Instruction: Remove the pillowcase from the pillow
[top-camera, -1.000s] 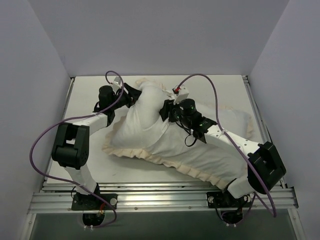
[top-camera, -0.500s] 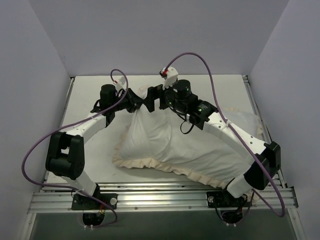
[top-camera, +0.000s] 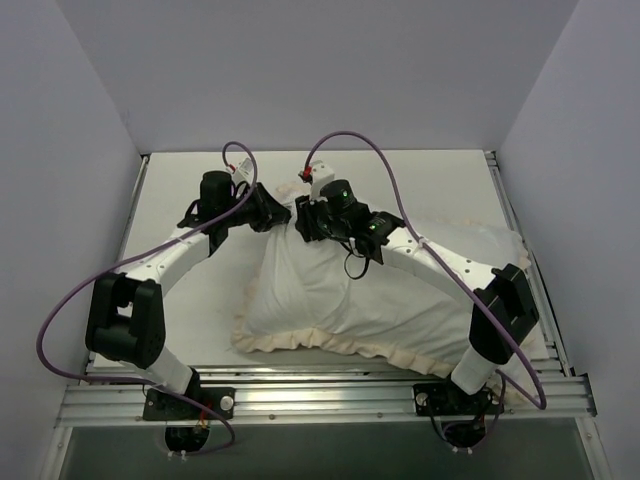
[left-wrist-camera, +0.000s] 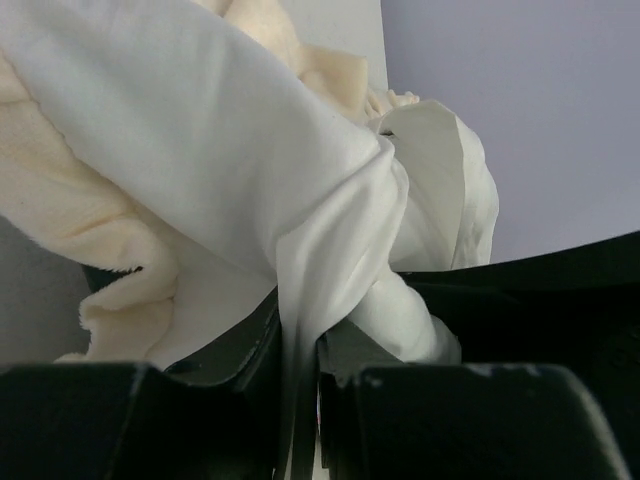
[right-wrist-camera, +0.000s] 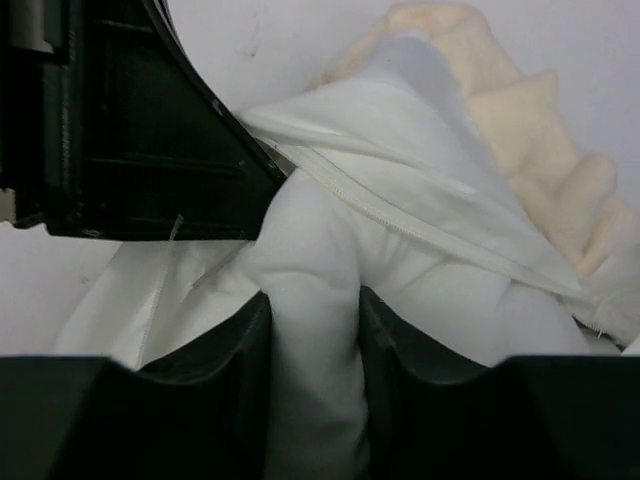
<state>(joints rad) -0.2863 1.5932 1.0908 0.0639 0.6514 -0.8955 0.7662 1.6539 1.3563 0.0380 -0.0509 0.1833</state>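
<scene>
At upper centre of the top view, your left end effector (left-wrist-camera: 298, 395) pinches a pillowcase (left-wrist-camera: 200, 120) fold; your right end effector (right-wrist-camera: 312, 345), just beside, clamps the pillow (right-wrist-camera: 310, 235) corner

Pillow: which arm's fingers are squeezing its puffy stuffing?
The right gripper; a plump pillow bulge fills its fingers. The left gripper pinches only thin pillowcase cloth.

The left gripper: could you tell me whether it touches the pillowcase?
Touching. The left wrist view shows the left gripper shut on a white fold of the pillowcase.
</scene>
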